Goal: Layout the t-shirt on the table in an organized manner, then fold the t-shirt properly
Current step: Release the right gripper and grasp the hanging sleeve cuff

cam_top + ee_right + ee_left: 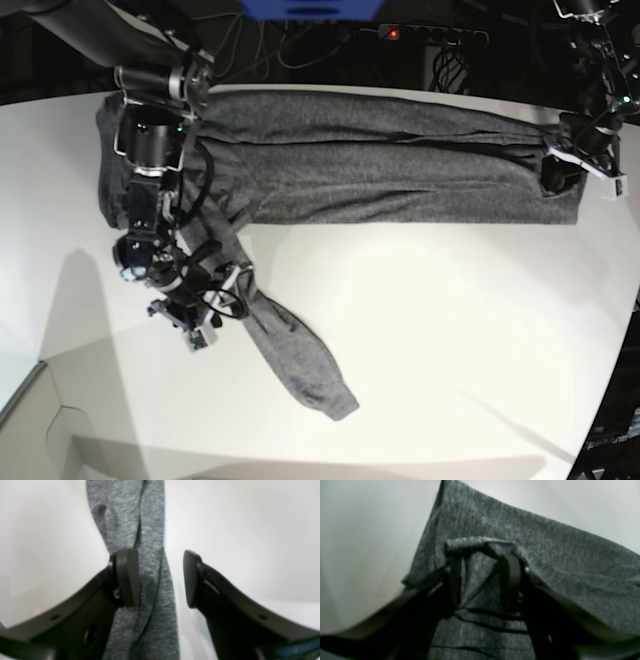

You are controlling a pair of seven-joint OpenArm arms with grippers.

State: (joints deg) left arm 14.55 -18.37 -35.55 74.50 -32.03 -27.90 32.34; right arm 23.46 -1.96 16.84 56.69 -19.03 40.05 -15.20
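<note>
Left wrist view: the left gripper [482,580] is part open over the t-shirt [545,555], loose dark cloth showing between its fingers; nothing is pinched. Right wrist view: the right gripper [161,577] stands with its jaws parted, the long sleeve [130,517] running up between them, one finger [126,577] resting against the cloth, the other over bare table [250,530]; nothing is gripped. Base view: the t-shirt [400,165] lies in a folded band along the table's far edge, the left gripper [558,172] at the band's end near the far right corner, the right gripper [215,285] near the left edge where the sleeve [295,360] trails out toward the table's [450,350] middle. To do this step well, centre both fingers across the sleeve's full width, close low on the cloth, then carry the sleeve flat onto the body without dragging the other end.
</note>
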